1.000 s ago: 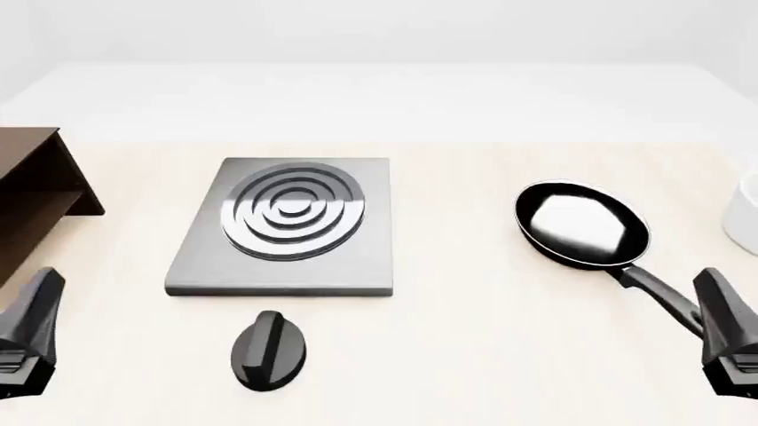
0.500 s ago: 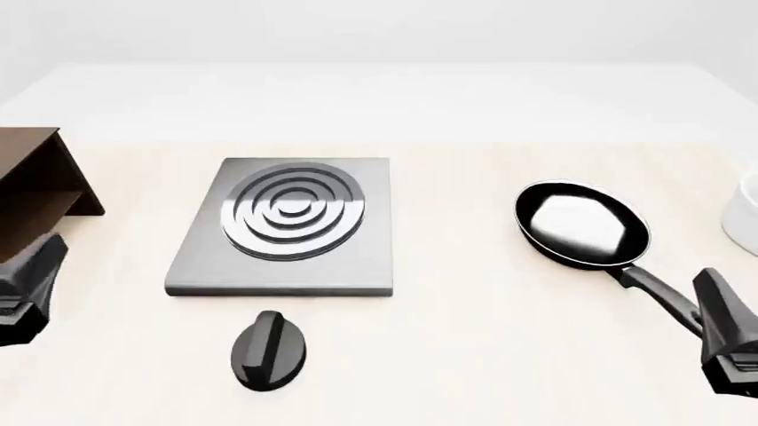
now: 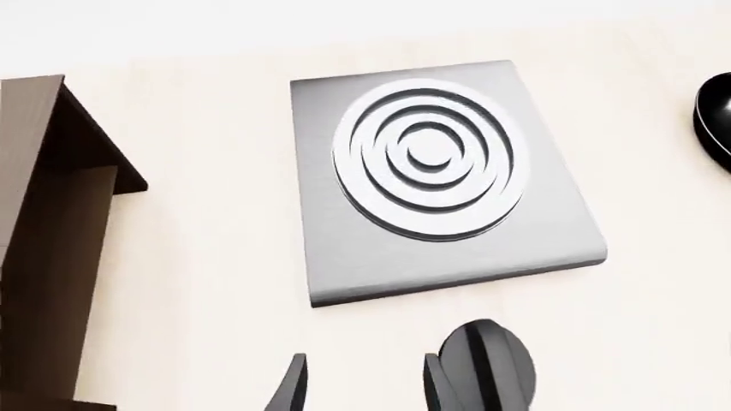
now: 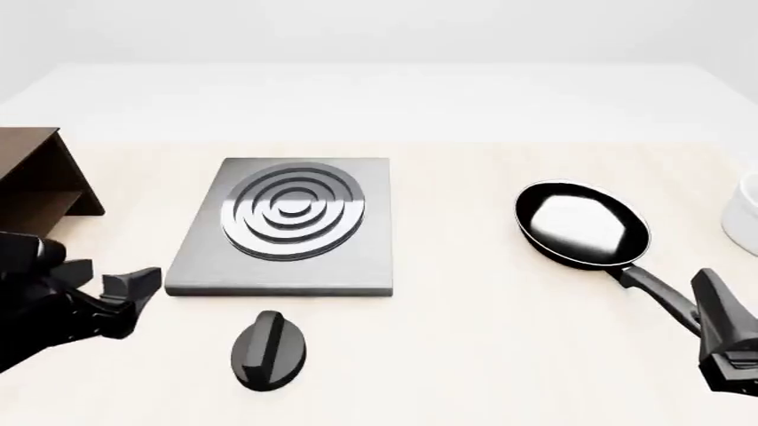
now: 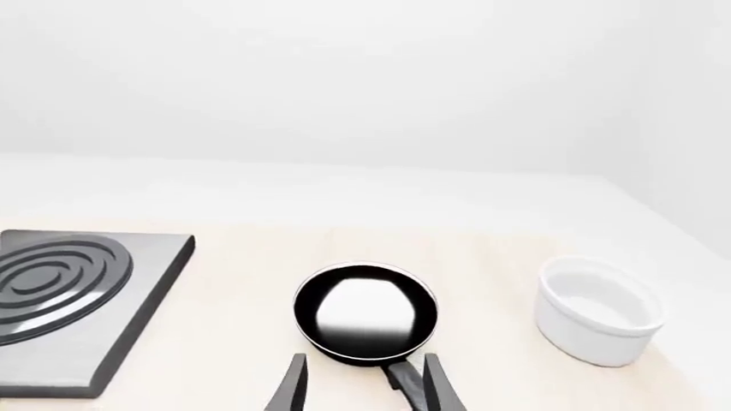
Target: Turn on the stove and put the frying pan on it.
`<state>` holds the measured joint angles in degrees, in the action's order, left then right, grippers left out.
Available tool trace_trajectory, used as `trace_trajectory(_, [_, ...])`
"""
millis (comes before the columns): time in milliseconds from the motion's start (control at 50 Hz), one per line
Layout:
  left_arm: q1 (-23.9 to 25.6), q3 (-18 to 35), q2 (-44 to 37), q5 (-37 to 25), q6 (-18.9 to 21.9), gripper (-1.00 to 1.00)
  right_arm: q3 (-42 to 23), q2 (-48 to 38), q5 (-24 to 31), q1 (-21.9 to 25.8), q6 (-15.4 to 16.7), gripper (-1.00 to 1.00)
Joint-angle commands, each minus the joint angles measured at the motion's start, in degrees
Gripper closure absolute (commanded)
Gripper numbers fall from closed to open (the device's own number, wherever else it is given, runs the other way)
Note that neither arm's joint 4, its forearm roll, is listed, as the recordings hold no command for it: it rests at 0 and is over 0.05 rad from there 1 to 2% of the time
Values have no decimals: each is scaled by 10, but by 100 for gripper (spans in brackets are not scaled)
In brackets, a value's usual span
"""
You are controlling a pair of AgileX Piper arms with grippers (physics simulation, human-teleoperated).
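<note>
The stove's grey plate (image 4: 282,232) with its silver burner rings lies left of centre, and its black oval knob (image 4: 270,350) rests apart on the table just in front of it. My left gripper (image 4: 128,298) hangs open and empty to the left of the knob. In the left wrist view the knob (image 3: 489,364) sits beside one fingertip, outside the gap of the left gripper (image 3: 365,392). The black frying pan (image 4: 583,222) rests on the table at the right, handle pointing toward my right gripper (image 4: 725,342). The right gripper (image 5: 363,390) is open, with the pan handle (image 5: 400,375) showing between its fingertips.
A brown wooden shelf (image 4: 35,191) stands at the left edge, close behind the left arm. A white cup (image 4: 746,211) sits at the far right beyond the pan, also seen as the cup (image 5: 600,308) in the right wrist view.
My left gripper has swung in from the lower left corner, rising and moving right toward the knob and stove. The right gripper, pan and knob have not moved.
</note>
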<state>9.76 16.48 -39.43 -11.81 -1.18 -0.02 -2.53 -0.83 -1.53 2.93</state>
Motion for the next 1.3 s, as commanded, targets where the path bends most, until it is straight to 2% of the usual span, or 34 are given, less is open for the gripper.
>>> trace_trajectory(20, [32, -29, -53, 33, -15, -100, 0, -7, -4, -3, 4, -100])
trace_trajectory(60, [39, -40, -62, 45, -13, -100, 0, -5, -3, -3, 4, -100])
trace_trajectory(80, [53, -44, -77, 55, -31, -100, 0, -4, -1, -3, 5, -100])
trace_trajectory(160, [50, -58, -97, 84, -22, -100, 0, 3, 5, -5, 6, -100])
trace_trajectory(340, [71, -85, -169, 158, -41, -100, 0, 6, 8, -5, 9, -100])
trace_trajectory(440, [80, -94, -188, 179, -48, -100, 0, -2, 3, -5, 10, -100])
trace_trajectory(620, [112, -117, -311, 303, -95, -100, 0, -6, -1, -5, 9, -100])
trace_trajectory(720, [120, -119, -330, 321, -105, -100, 0, -12, -6, -6, 7, -100])
trace_trajectory(820, [148, -134, -380, 380, -140, -100, 0, -12, -5, -5, 9, -100])
trace_trajectory(1000, [161, -139, -430, 430, -157, -100, 0, -9, -2, -8, 8, -100])
trace_trajectory(1020, [185, -146, -469, 471, -197, -100, 0, -12, -3, -8, 7, -100])
trace_trajectory(1080, [209, -152, -505, 509, -218, -100, 0, -14, -3, -9, 5, -100])
trace_trajectory(1120, [196, -148, -510, 508, -198, -100, 0, -13, -3, -9, 5, -100])
trace_trajectory(1180, [196, -148, -515, 512, -201, -100, 0, -12, -1, -10, 4, -100])
trace_trajectory(1220, [210, -153, -517, 522, -218, -100, 0, -12, 0, -10, 3, -100])
trace_trajectory(1260, [248, -163, -502, 532, -268, -100, 0, -16, -2, -11, 3, -100])
trace_trajectory(1280, [249, -163, -502, 531, -268, -100, 0, -16, -2, -11, 3, -100])
trace_trajectory(1300, [283, -165, -478, 528, -324, -100, 0, -17, -3, -11, 3, -100])
